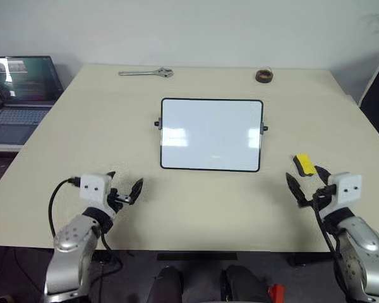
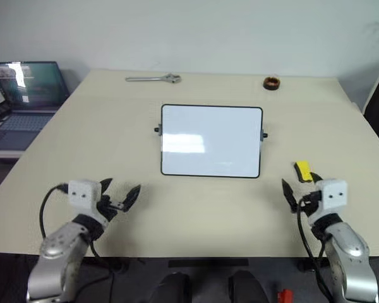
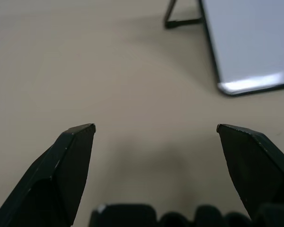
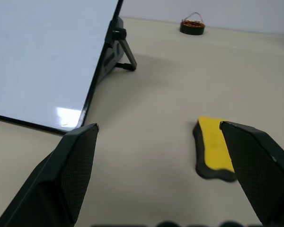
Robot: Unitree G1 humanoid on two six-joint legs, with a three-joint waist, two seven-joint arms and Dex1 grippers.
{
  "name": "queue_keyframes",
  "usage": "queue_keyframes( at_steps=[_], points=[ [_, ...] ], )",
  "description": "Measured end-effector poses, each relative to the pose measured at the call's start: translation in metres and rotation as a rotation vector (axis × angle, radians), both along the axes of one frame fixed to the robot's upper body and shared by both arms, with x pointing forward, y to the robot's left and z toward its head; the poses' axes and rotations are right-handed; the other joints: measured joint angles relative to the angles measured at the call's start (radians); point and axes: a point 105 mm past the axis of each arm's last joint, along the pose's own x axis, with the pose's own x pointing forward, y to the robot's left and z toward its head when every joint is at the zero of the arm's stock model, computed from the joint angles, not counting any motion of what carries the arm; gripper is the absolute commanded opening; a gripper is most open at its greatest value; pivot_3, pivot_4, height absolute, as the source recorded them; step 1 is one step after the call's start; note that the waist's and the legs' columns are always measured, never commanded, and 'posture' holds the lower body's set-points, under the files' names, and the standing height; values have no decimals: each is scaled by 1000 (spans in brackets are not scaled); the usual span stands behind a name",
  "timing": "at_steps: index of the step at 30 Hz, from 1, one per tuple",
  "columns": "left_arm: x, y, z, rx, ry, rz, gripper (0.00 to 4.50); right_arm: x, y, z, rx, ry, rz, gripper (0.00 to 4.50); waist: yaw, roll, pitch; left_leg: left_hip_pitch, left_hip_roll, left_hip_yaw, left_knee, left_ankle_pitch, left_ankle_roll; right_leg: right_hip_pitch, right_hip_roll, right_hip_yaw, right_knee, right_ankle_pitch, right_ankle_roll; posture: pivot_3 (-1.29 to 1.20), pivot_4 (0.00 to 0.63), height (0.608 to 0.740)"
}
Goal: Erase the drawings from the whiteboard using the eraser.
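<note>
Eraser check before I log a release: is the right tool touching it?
Apart. In the right wrist view the eraser lies flat on the table, with the right tool open and held above the table.

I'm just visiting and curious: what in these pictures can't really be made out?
- Laptop: cut off by the head view's left edge; its screen is too small to read.
- Whiteboard: faint specks near its lower middle, too small to tell as drawings.
- Eraser: partly behind a finger of the right tool in the right wrist view.
- Brown roll: too small for detail.
</note>
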Motion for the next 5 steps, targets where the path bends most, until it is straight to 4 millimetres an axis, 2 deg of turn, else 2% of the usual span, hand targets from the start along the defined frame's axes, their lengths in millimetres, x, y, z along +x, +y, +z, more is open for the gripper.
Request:
queue_keyframes(
  at_steps=[3, 5],
  points=[
    [-4, 5, -4, 9, -31, 91, 4500, -9, -3, -13, 55, 39, -29, 4479, -1, 0, 0, -1, 0, 1, 0, 0, 0, -2, 0, 1, 0, 0, 0, 0, 150, 740],
    [-5, 6, -3, 12, -52, 127, 4500, -9, -2, -14, 63, 42, -31, 4479, -2, 0, 0, -1, 0, 2, -1, 0, 0, -2, 0, 1, 0, 0, 0, 0, 150, 740]
  ],
)
